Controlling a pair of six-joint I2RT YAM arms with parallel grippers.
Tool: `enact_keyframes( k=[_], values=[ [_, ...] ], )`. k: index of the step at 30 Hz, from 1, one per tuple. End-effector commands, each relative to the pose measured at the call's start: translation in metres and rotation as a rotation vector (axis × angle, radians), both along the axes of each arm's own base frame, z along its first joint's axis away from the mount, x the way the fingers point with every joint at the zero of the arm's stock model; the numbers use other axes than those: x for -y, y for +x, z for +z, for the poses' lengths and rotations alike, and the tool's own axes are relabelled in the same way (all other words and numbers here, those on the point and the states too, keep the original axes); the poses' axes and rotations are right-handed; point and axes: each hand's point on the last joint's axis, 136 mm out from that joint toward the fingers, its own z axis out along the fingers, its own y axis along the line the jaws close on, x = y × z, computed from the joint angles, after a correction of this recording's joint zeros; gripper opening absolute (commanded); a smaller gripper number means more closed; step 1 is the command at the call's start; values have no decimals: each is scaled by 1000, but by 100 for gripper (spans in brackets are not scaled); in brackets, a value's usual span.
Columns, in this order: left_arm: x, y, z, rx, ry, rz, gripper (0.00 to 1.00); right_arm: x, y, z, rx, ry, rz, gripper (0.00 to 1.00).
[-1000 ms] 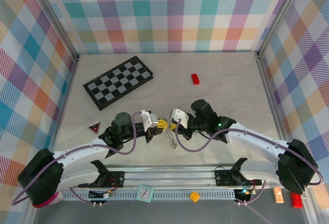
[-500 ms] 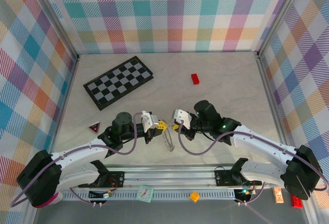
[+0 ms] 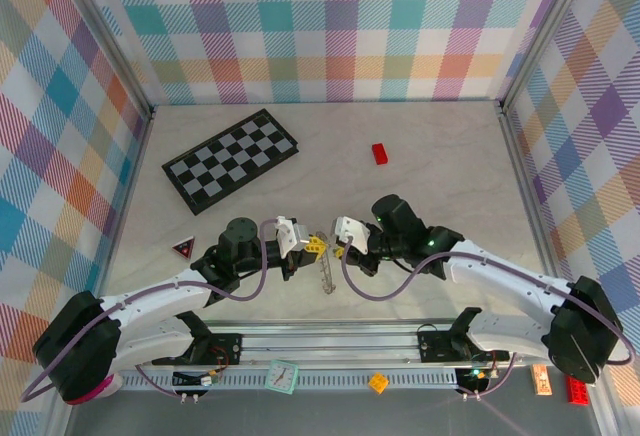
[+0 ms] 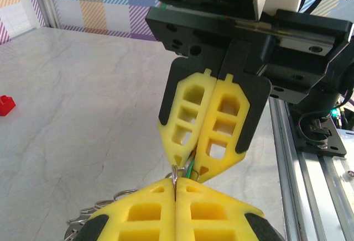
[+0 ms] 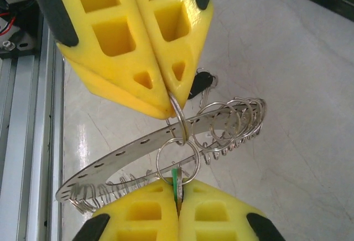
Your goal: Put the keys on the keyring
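Observation:
The keyring [image 5: 119, 155] is a flat silvery band with holes and several small wire loops; it hangs between my two grippers above the table [image 3: 327, 276]. My left gripper [image 4: 176, 183] is shut on a small split ring [image 5: 177, 113] that passes through the band. A second small ring [image 5: 177, 161] links to it and carries the green key [image 5: 176, 181], on which my right gripper [image 5: 178, 190] is shut. Both grippers face each other with a small gap between their tips. The black key [image 5: 202, 79] peeks out behind the left fingers [image 5: 138, 47].
A folded chessboard [image 3: 230, 159] lies at the back left, a red block [image 3: 380, 153] at the back centre and a small dark triangle [image 3: 182, 248] by the left arm. The metal rail [image 3: 330, 341] runs along the near edge.
The right wrist drew a little to the right and came back. The hanging keyring swung slightly leftwards. Both grippers stayed shut.

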Motion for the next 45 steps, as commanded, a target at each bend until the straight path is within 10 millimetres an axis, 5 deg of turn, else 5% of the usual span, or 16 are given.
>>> enact_keyframes(
  k=[1,18,20,27,35,45],
  values=[
    [7,-2,23,60,-52,-35,0,-9,-2,16,16,31,40,0],
    [8,-4,11,24,-10,-52,1,-3,6,53,136,87,-1,0],
    [7,-3,13,29,-13,-43,21,1,7,51,144,66,-8,0],
    [-4,5,30,108,-59,44,44,19,13,55,202,-34,-50,0],
    [-52,46,55,222,-116,437,44,6,23,69,219,-32,-33,0],
    [-127,74,75,239,-170,875,44,-62,83,95,315,63,-25,0]
  ],
)
